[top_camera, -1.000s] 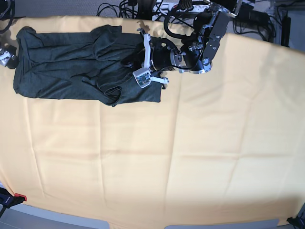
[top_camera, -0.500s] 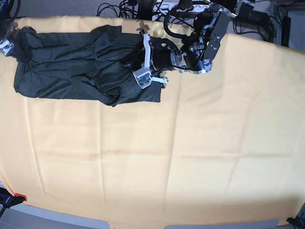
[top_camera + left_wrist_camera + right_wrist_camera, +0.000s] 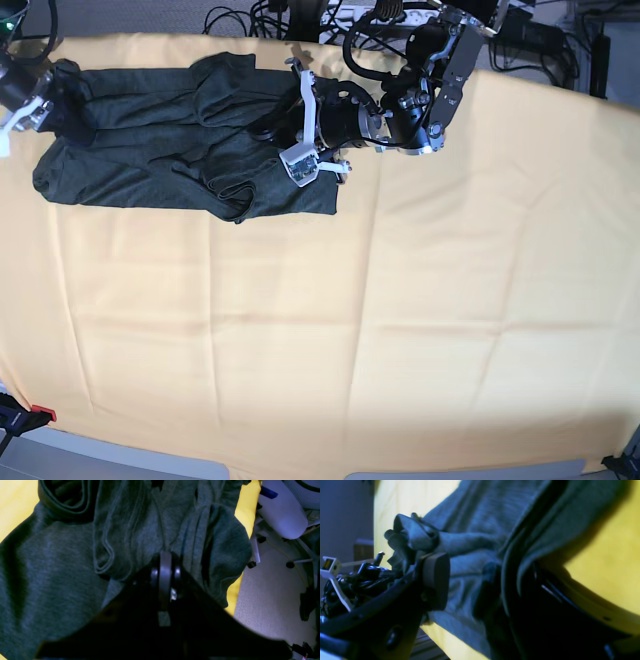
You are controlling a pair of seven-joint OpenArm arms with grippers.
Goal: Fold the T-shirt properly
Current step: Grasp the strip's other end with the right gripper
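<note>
You have the T-shirt (image 3: 180,130) lying along the far edge of the table, toward its far left corner as the base view shows it, spread sideways on the yellow tablecloth (image 3: 350,330). It looks narrowed into a long band, with loose folds and a bunched ridge near its middle, so I judge the fold to be partly done at best: the sides seem brought in, but the band is not yet doubled over and the layers are not flat.

Your left gripper (image 3: 165,555) sits at the shirt's end nearer the table's middle, its jaws pressed together with a pleat of fabric gathered at their tips; it appears to be pinching the cloth. Your right gripper (image 3: 470,580) is at the opposite end, by the far left corner. Its jaws stand wide, one pad (image 3: 436,580) clear on one side and a hemmed edge of the shirt draped over the other jaw. It has not closed on the fabric.

What seems left: secure that end, fold the band over, and smooth it.
</note>
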